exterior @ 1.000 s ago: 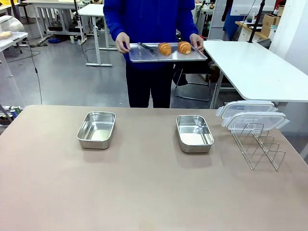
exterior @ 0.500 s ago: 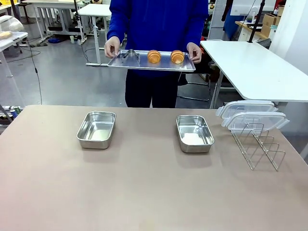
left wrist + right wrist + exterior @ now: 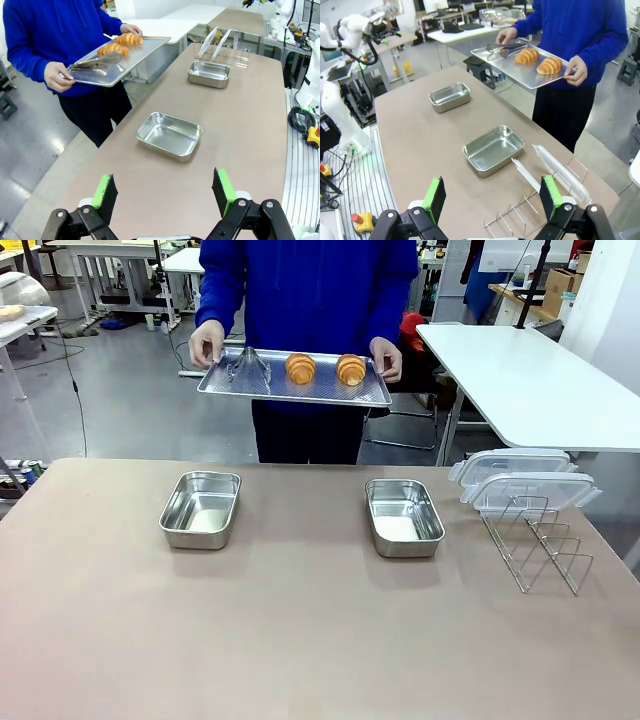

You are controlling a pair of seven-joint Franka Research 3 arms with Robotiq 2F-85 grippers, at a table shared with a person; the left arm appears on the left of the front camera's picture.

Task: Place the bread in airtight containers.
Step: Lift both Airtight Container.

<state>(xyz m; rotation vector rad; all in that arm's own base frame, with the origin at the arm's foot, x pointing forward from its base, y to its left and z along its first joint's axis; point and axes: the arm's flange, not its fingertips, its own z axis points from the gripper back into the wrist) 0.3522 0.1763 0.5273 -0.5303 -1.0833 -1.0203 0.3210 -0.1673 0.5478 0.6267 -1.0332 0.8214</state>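
A person in a blue top stands at the far side of the table, holding a flat perforated tray [image 3: 370, 396] [image 3: 140, 56] [image 3: 520, 75] in both hands above the table's far edge. Two golden croissants [image 3: 301, 367] [image 3: 351, 369] [image 3: 113, 48] [image 3: 526, 55] lie on it beside metal tongs [image 3: 246, 363]. Two empty steel tins rest on the table, one at the left [image 3: 201, 509] [image 3: 169, 135] and one right of centre [image 3: 403, 517] [image 3: 493, 150]. My left gripper [image 3: 166, 192] and right gripper [image 3: 493, 198] hover open over the near table, holding nothing.
Two clear lids [image 3: 520, 480] [image 3: 555, 170] lean in a wire rack [image 3: 537, 544] at the table's right end. A white table [image 3: 530, 380] stands behind on the right. The brown tabletop [image 3: 300, 630] spreads wide in front of the tins.
The person has brought the tray with the croissants to the left, lower and closer to the table. Both grippers stay open.
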